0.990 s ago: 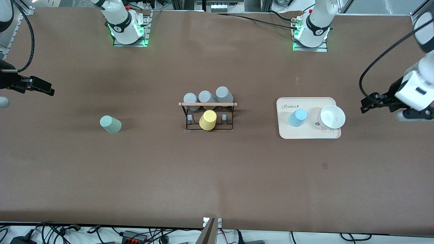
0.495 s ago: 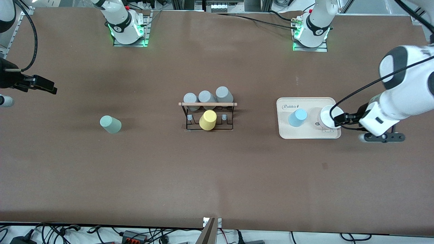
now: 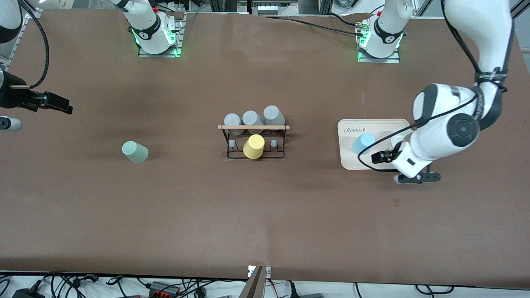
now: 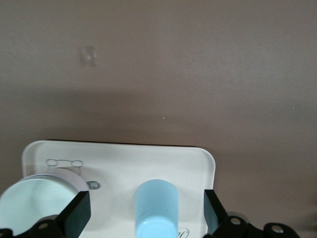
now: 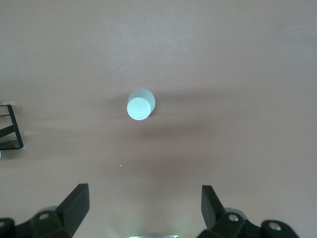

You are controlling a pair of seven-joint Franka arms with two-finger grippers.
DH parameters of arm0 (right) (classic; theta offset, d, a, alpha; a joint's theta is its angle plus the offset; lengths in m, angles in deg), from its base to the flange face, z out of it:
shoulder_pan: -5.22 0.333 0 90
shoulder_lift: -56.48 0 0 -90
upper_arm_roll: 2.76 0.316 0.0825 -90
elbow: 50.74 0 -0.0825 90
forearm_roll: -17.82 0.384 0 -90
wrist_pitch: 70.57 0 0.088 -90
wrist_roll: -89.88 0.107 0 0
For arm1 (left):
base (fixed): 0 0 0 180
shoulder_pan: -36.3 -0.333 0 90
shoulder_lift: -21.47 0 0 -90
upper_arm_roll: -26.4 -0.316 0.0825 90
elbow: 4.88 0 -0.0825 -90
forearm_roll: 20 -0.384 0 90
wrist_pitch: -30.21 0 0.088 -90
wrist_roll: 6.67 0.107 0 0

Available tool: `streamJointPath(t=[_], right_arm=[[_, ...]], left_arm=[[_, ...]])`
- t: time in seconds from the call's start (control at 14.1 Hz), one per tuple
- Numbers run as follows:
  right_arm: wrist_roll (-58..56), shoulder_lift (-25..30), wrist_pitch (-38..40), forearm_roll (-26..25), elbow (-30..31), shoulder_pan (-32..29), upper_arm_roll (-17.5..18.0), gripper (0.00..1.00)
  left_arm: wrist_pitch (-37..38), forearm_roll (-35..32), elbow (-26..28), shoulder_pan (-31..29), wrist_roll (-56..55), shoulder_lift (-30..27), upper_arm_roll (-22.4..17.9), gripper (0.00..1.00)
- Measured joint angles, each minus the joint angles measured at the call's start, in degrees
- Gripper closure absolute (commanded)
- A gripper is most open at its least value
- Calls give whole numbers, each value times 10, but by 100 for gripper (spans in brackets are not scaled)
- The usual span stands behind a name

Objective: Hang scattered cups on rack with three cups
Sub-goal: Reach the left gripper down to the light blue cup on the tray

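The light blue cup (image 3: 363,144) stands on a cream tray (image 3: 352,161). In the left wrist view the cup (image 4: 157,203) sits between the spread fingers. My left gripper (image 3: 379,157) is open and empty over the tray's front edge, beside the cup; its own view shows it too (image 4: 145,214). The mint green cup (image 3: 135,152) stands on the bare table toward the right arm's end; it also shows in the right wrist view (image 5: 140,104). My right gripper (image 3: 58,105) is open and empty, up in the air near that table end (image 5: 143,206). The black wire rack (image 3: 254,140) stands mid-table.
Three grey cups (image 3: 251,120) hang along the rack's side nearer the robots, under the wooden rod (image 3: 254,127). A yellow cup (image 3: 254,146) sits on its front. A white bowl (image 4: 34,198) stands on the tray beside the blue cup, mostly under my left arm.
My left arm has swung in from the table's end to over the tray, beside the blue cup. My right gripper has barely shifted. No cup has moved.
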Motion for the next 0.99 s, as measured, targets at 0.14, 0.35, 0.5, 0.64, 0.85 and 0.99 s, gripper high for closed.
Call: streamJointPath(t=[0.14,0.35,0.5,0.64,0.85,0.99], right_arm=[[1,0,-1,0,1,0,0,0],[2,0,-6,0,4,0,0,0],[2,0,-9,0,8,0,0,0],[3,0,-10,0,8,0,0,0],[3,0,-10,0,9,0,0,0],[3,0,-10,0,12,0,0,0]], left_arm=[[-12,0,32,11,-15,0,1,0],[-16,0,78,20,-35,-5,1,0],[-18,0,99,20,-37,-11,1,0],[-35,0,122,20,-38,-20,0,0],[-111,0,181,20,-38,-35,1,0],[-136,0,202,20,-38,-39,3,0]])
